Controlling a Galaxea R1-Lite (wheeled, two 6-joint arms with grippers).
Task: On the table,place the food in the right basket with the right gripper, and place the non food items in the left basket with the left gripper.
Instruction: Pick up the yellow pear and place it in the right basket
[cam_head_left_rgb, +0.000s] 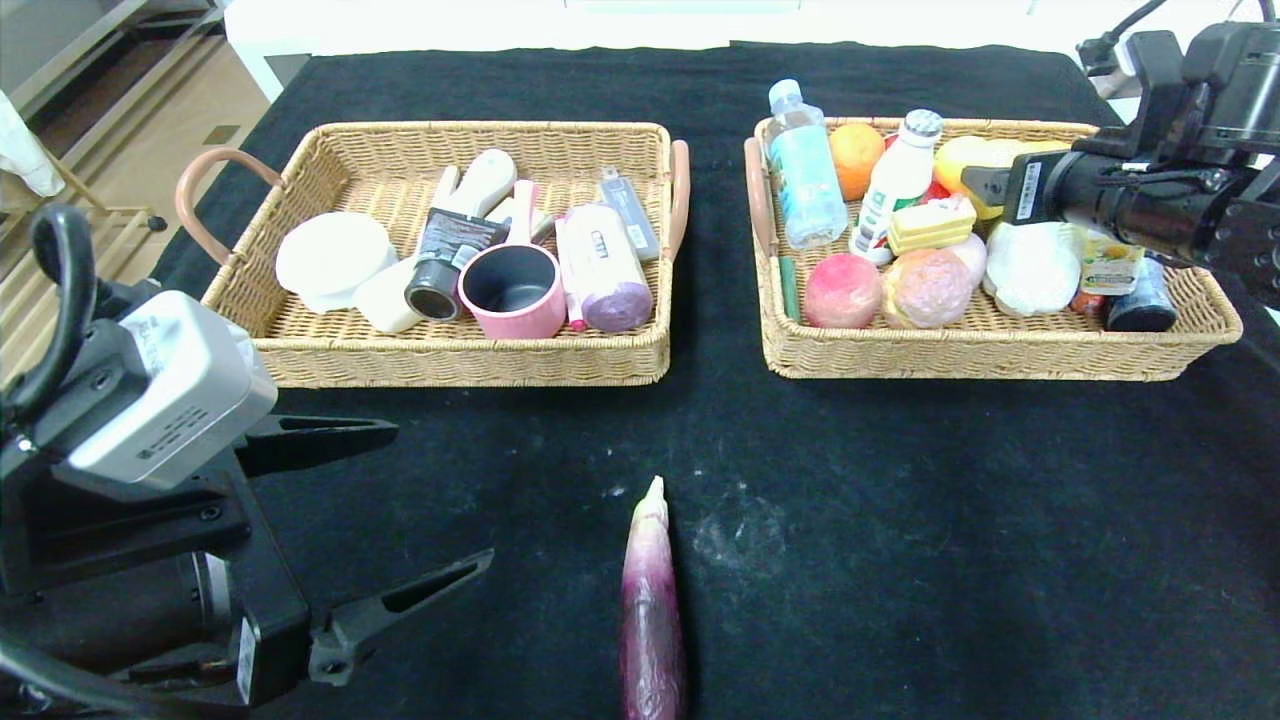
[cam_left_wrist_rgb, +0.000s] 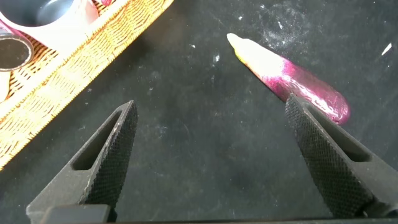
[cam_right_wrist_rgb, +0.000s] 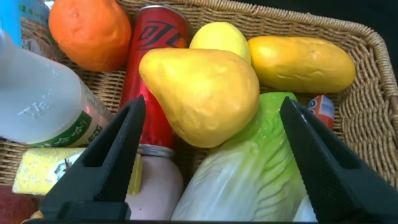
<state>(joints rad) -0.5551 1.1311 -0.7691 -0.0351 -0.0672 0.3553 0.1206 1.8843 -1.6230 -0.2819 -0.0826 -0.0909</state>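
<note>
I hold the right tool (cam_right_wrist_rgb: 205, 158) over the right basket (cam_head_left_rgb: 1000, 350), jaws wide, empty; the pear (cam_right_wrist_rgb: 202, 93) lies released on the food pile. Only the eggplant (cam_head_left_rgb: 652, 600) remains on the desk (cam_head_left_rgb: 900, 520), front centre, with open cloth around it. Next: right tool fetches it. Left tool (cam_head_left_rgb: 420, 505) waits wide, near-left.

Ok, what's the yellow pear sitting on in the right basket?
The yellow pear rests on the red can and the cabbage. The basket floor beneath it is hidden.
</note>
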